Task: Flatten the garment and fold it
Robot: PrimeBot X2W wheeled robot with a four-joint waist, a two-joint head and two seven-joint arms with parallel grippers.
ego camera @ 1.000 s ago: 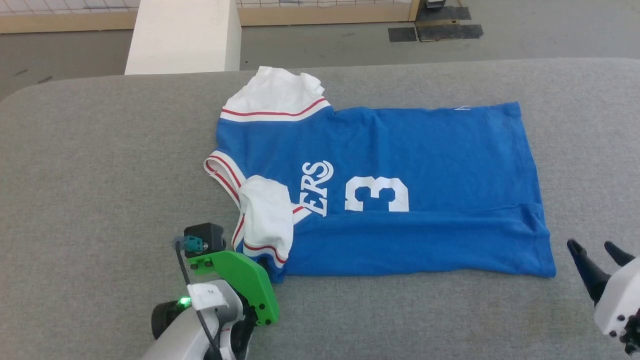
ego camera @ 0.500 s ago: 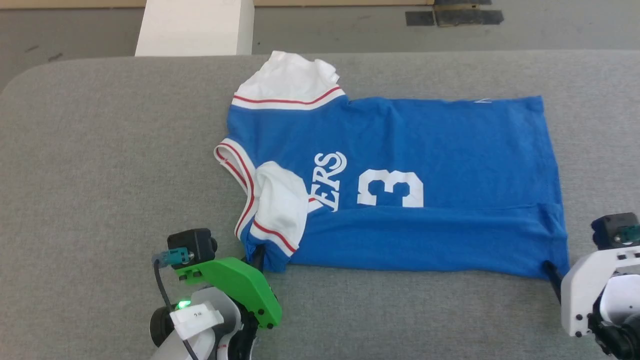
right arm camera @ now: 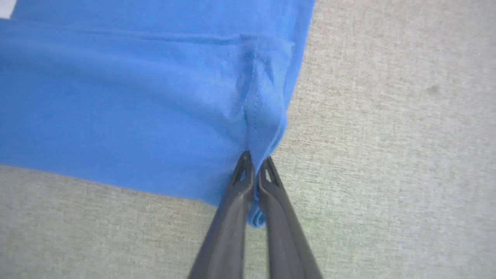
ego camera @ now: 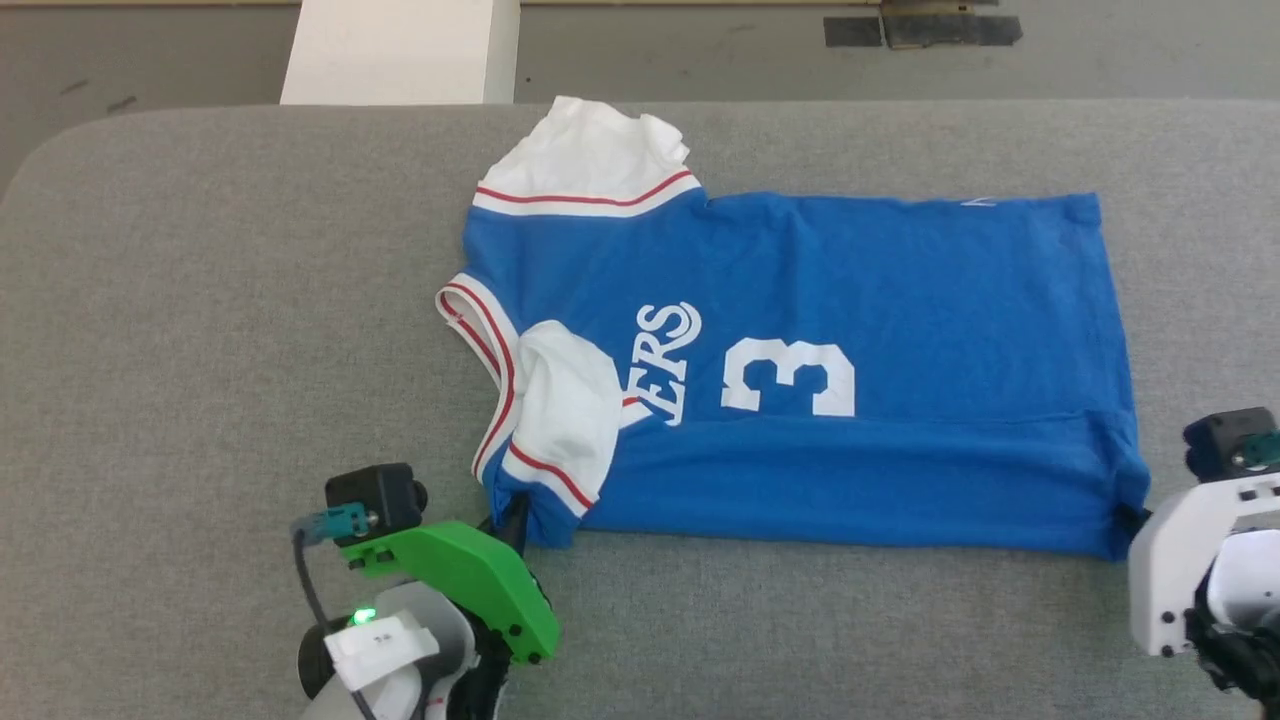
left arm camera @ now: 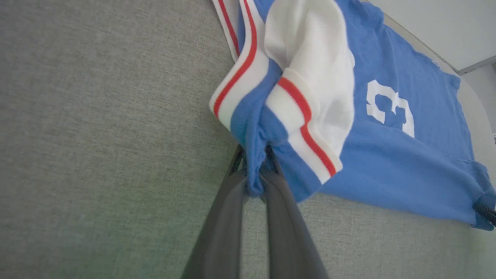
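Across the grey table [ego camera: 200,300] lay the blue shirt [ego camera: 900,280], the left gripper [left arm camera: 254,159] clamped on its near shoulder corner and the right gripper [right arm camera: 255,159] on its near hem corner, apparently to lift that edge evenly.

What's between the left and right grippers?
The blue T-shirt: its folded near edge spans it, left gripper clamping the shoulder corner, right gripper the hem corner. Head view.

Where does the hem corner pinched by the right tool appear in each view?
Head view: hem corner at lower right, at the garment's near end.
Left wrist view: hem corner at the far right edge.
Right wrist view: hem corner low centre, between the right tool's fingers.
Shared landmark: the garment's near blue edge, ending at this corner.
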